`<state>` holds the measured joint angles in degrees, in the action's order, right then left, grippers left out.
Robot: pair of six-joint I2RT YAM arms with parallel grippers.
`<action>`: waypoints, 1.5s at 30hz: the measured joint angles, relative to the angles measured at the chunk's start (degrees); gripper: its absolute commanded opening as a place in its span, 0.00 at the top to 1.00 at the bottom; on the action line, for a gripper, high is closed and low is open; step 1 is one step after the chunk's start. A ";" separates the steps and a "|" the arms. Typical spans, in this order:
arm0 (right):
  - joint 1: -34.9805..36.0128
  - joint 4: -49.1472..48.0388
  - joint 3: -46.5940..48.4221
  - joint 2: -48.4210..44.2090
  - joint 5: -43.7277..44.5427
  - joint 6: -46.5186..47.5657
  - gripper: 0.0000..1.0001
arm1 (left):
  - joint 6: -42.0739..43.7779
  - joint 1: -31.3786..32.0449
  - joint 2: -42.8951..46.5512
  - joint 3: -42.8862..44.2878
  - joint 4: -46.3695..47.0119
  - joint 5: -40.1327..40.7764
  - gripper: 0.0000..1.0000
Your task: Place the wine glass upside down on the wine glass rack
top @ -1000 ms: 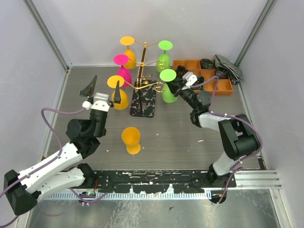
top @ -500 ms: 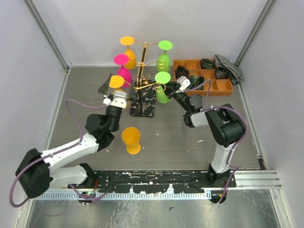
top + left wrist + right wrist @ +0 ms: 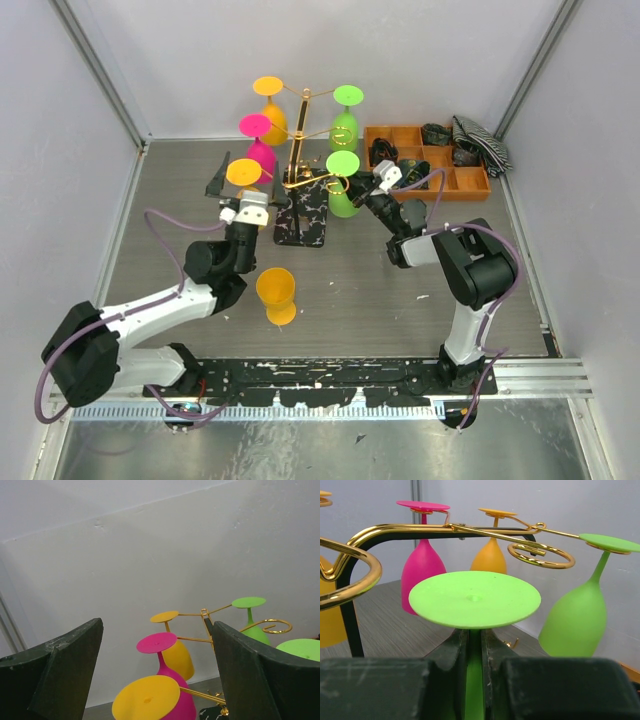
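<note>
Right gripper (image 3: pixel 474 647) is clenched on the green wine glass (image 3: pixel 474 599) stem, foot up, about three o'clock of the wine glass rack (image 3: pixel 298 140) pole. I'd slide the stem level into the free-looking spiral (image 3: pixel 540 556) at one o'clock.

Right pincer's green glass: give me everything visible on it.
The held glass is matte lime green all over and looks like plastic. It is upside down: flat round foot on top, thin stem beneath, bowl lowest. The right pincer is shut on the stem just under the foot. The glass sits among the gold arms of the rack; I cannot tell whether it touches them.
</note>
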<state>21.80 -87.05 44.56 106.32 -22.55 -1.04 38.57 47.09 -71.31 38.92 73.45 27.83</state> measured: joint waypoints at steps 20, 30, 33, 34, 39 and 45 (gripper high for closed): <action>0.00 -1.20 5.99 -1.99 -2.03 -2.21 0.99 | -0.66 -0.74 1.16 -1.68 0.81 0.07 0.03; 0.00 -1.18 12.66 4.92 -2.01 -5.20 0.99 | -0.68 -2.38 1.16 -1.68 0.81 0.22 0.02; 0.02 -1.20 12.72 5.49 -1.99 -5.40 0.99 | -0.72 -2.82 1.16 -1.68 0.79 0.22 0.02; 0.07 -1.20 12.83 5.60 -1.99 -5.40 0.99 | -0.72 -2.91 1.18 -1.68 0.79 0.22 0.02; 0.22 -1.25 14.45 6.86 -1.97 -5.66 0.99 | -0.90 -3.23 1.18 -1.68 0.79 0.24 0.02; 0.48 -1.20 15.78 9.27 -1.62 -6.25 0.99 | -1.07 -3.69 1.18 -1.68 0.79 0.24 0.02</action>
<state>22.28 -88.25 60.34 115.59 -24.16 -7.29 37.50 43.40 -70.13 37.23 74.24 28.08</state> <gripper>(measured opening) 0.164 0.980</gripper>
